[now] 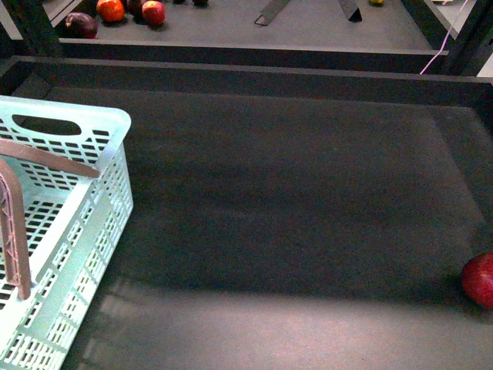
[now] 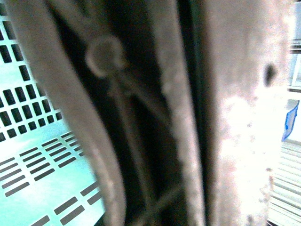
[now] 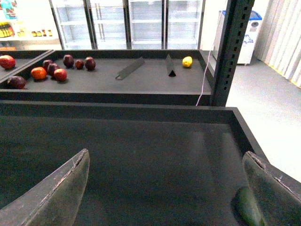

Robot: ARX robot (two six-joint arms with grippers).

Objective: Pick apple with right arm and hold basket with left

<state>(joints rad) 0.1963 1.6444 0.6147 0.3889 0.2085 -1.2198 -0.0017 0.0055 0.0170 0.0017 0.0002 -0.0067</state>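
Right wrist view: right hand (image 3: pixel 165 157) wide apart, empty; left hand (image 2: pixel 155 141) blurred, state unclear

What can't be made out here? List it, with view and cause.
Apple: front view, cut off by the right edge.
Basket: front view, cut off by left and bottom edges.
Left pincer: left wrist view, blurred behind the close handle; open or shut unknown.
Green thing: right wrist view, against the right pincer's finger, cut by the edge; unidentifiable.

The apple (image 1: pixel 479 280) and basket (image 1: pixel 104 127) are cut off by the front view's edges.
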